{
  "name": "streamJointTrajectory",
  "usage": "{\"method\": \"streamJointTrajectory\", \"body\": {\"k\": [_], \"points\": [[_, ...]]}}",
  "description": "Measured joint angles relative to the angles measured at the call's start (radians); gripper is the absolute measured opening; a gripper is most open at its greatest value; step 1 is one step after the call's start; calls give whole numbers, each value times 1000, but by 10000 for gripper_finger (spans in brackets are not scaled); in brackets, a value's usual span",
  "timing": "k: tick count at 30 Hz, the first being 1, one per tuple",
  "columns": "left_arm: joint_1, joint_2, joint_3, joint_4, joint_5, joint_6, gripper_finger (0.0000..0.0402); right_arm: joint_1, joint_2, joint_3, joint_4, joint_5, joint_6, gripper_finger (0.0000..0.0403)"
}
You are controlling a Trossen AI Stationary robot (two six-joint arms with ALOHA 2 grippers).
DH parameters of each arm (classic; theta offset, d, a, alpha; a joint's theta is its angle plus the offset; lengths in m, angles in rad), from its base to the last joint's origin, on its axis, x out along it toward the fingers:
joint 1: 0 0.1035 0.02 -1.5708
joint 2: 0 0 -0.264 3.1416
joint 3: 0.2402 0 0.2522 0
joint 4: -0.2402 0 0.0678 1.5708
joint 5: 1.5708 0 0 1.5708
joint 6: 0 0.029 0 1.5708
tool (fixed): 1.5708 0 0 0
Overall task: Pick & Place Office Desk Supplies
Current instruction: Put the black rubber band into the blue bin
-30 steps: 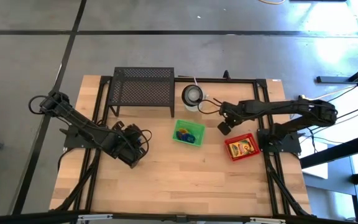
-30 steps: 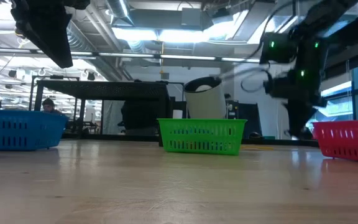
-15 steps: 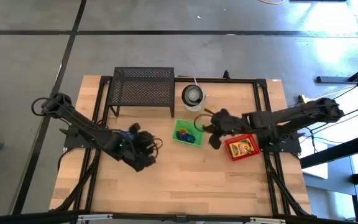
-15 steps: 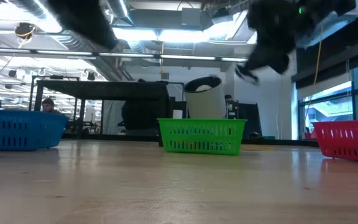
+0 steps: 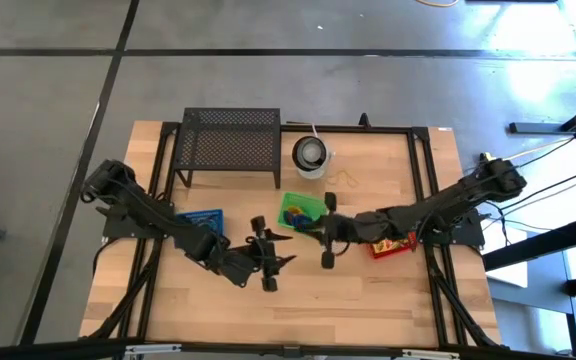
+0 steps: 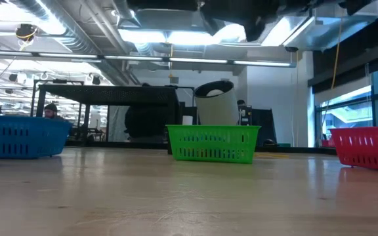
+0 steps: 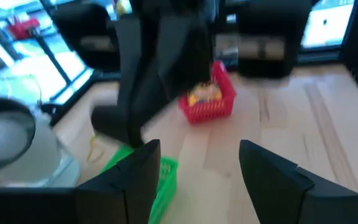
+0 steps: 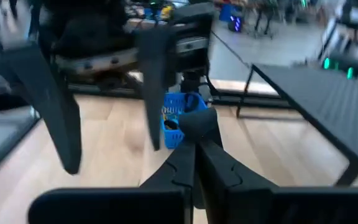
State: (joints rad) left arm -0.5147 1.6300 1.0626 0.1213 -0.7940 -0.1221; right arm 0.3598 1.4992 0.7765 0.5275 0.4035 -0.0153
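Two hands meet mid-surface as I watch: my left hand spread open and empty, my right hand pinched shut on a small dark thing, beside the green basket of small supplies. Crayon box lies in the red basket; blue basket sits left.

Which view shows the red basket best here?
The left wrist view: the red basket shows whole, with a yellow box inside. The high view has the right arm across it, the low view shows only its side, and the right wrist view misses it.
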Motion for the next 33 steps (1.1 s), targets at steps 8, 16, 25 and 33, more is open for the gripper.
{"method": "streamJointTrajectory", "body": {"k": [8,16,25,33], "points": [[-8,45,0,94,-20,22,219,46,31,38,76,-62,-177,11],[-16,39,0,95,-1,-67,219,57,31,42,77,-206,-179,11],[-17,39,0,132,21,-57,219,56,31,42,79,-254,-179,11],[9,39,0,206,120,73,207,56,31,43,79,-254,-179,11]]}}
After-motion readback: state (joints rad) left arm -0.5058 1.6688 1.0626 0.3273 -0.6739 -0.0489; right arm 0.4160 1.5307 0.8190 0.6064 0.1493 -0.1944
